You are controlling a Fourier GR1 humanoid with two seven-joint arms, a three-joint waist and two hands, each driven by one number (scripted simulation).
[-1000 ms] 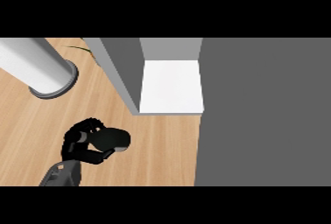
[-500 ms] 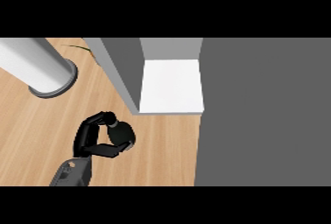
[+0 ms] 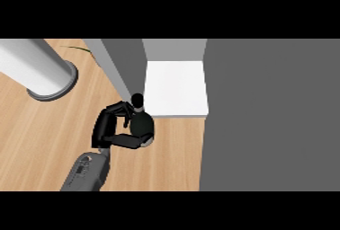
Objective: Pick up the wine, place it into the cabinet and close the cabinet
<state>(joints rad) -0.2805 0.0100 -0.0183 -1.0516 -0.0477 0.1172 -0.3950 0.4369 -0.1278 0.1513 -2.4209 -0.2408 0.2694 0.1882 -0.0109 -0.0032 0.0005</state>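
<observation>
Left hand (image 3: 105, 134) now nearer the cabinet (image 3: 176, 90) — fingers (image 3: 106, 117) curled round the wine (image 3: 141, 123), dark on dark, partly hidden

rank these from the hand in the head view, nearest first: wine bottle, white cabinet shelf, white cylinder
1. wine bottle: held in the left hand, fingers curled round it.
2. white cabinet shelf: just ahead and to the right.
3. white cylinder: off at the upper left of the view.

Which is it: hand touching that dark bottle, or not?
Touching. The head view shows the left hand, fingers and thumb curled round the wine bottle.
</observation>
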